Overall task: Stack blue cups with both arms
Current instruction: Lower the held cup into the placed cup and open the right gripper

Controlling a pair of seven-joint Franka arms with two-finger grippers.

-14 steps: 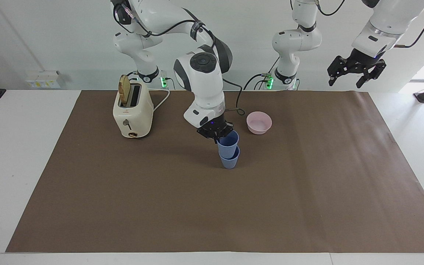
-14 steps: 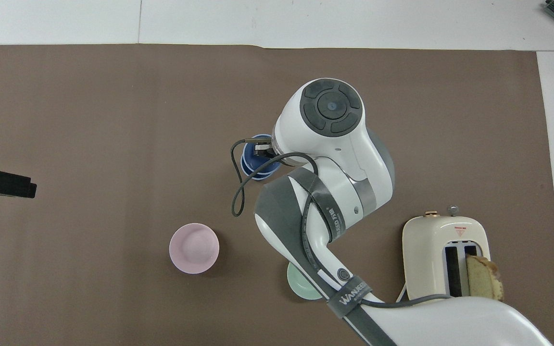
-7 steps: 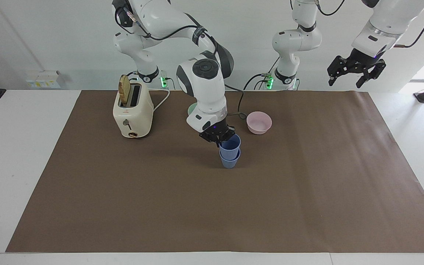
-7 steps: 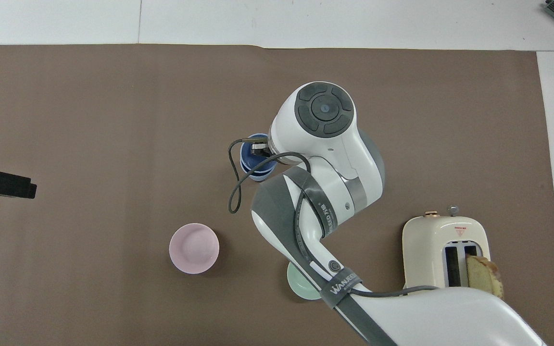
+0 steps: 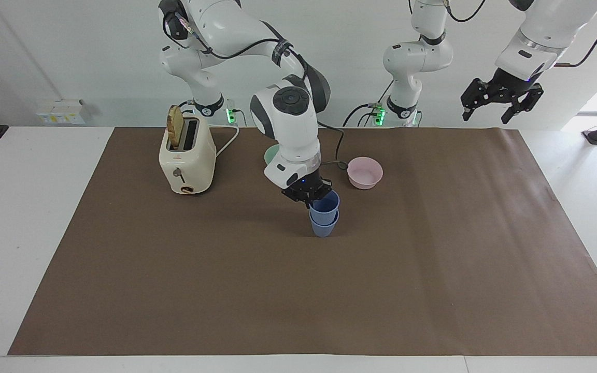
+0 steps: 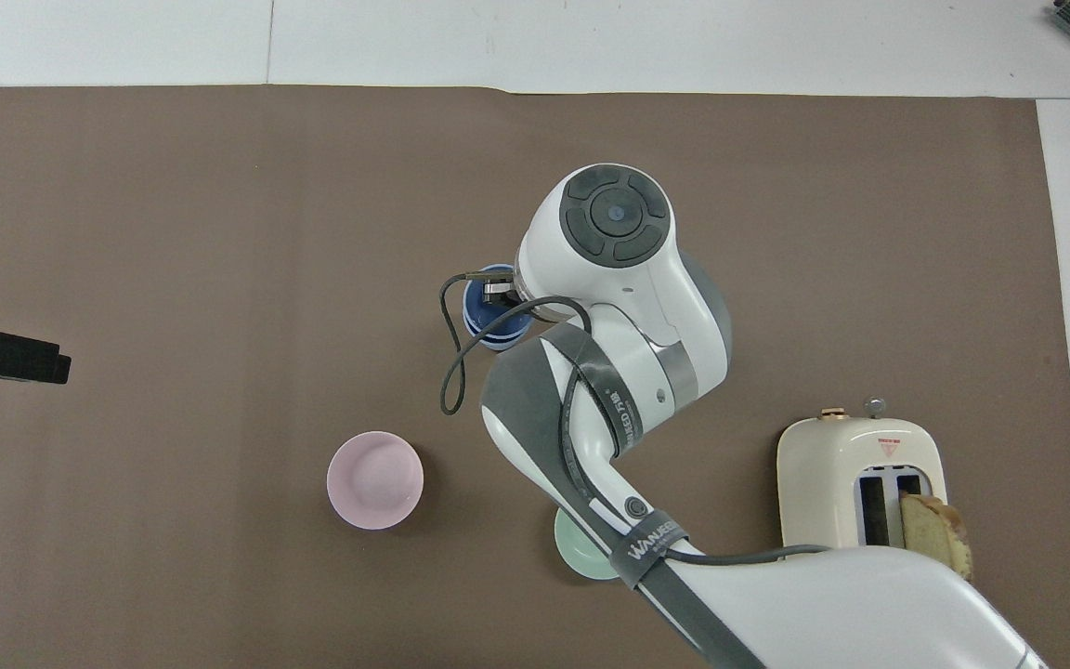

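The right hand [image 5: 313, 198] is clamped on the rim of the upper blue cup [image 5: 325, 202], pinching the side of the rim that faces the toaster [image 5: 186, 158]. That cup sits partly inside the lower blue cup [image 5: 323, 226], so the 2 cups form 1 upright stack with the upper rim standing clear above the lower rim. The lower cup rests on the brown mat [image 5: 433, 269] that covers the tabletop [image 5: 18, 217]. In the overhead view the stack [image 6: 490, 316] shows as a dark blue ring half covered by the right arm's wrist.

Taking the toaster as the landmark: the stack stands farther from the robots than the toaster and off toward the left arm's end of the tabletop. The pink bowl [image 5: 365, 172] lies still more toward that end, about as far from the robots as the toaster's front, and near the stack without touching it. The mint-green bowl [image 6: 581, 557] lies between the toaster and the pink bowl, mostly hidden under the right arm. A slice of bread [image 5: 175, 127] stands in 1 of the toaster's slots.

The left hand [image 5: 500, 101] waits in the air with its fingers spread and nothing between them, over the edge of the mat at the left arm's end, well apart from the toaster.
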